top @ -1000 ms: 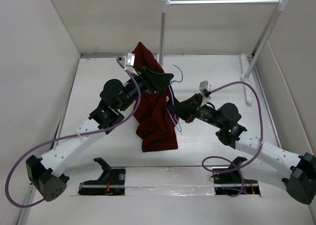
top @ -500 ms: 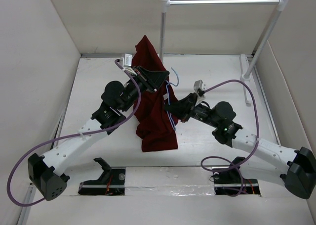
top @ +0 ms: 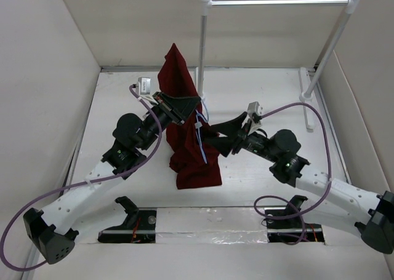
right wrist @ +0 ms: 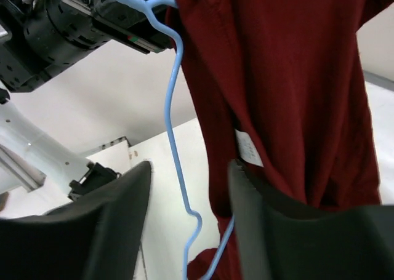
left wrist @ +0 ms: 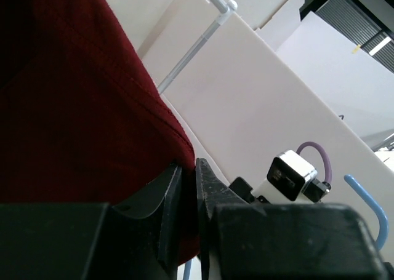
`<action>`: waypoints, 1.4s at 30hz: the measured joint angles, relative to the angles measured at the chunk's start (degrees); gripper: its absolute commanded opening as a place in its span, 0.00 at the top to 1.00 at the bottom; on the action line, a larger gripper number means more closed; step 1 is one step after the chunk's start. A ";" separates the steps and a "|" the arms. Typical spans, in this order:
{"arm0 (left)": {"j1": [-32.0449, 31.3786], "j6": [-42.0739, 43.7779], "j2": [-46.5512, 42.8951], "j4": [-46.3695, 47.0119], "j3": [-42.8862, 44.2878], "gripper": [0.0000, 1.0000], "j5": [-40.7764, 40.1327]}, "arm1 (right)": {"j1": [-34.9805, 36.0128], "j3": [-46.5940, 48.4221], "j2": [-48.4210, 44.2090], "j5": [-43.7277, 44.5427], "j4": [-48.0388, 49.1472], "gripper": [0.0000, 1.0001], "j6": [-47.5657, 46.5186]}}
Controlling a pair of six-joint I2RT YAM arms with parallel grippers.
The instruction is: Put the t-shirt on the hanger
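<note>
The dark red t-shirt [top: 184, 151] hangs in a long fold, its lower end bunched on the table. My left gripper [top: 196, 103] is shut on the cloth high up; the left wrist view shows its jaws [left wrist: 188, 164] pinched on the maroon t-shirt [left wrist: 74, 108]. The light-blue wire hanger [top: 201, 143] dangles against the shirt's right side, its top running up under the left gripper. My right gripper [top: 214, 132] stands open beside the shirt. In the right wrist view the hanger [right wrist: 175, 144] hangs between its spread fingers [right wrist: 123, 200] without touching them, next to the t-shirt [right wrist: 295, 77] and its white tag [right wrist: 249, 148].
A tall white rack with a metal rail [top: 277, 2] stands at the back right, its left post [top: 202, 40] just behind the shirt. White walls close in the table [top: 123, 95] on the left, back and right.
The right gripper has opened and let go of the hanger. The left gripper has closed on the t-shirt and shifted left, carrying shirt and hanger with it.
</note>
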 measured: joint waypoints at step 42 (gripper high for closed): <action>0.04 -0.33 -6.03 -5.99 0.04 1.00 -0.26 | -2.19 -8.37 9.40 -2.86 -5.88 1.00 -5.27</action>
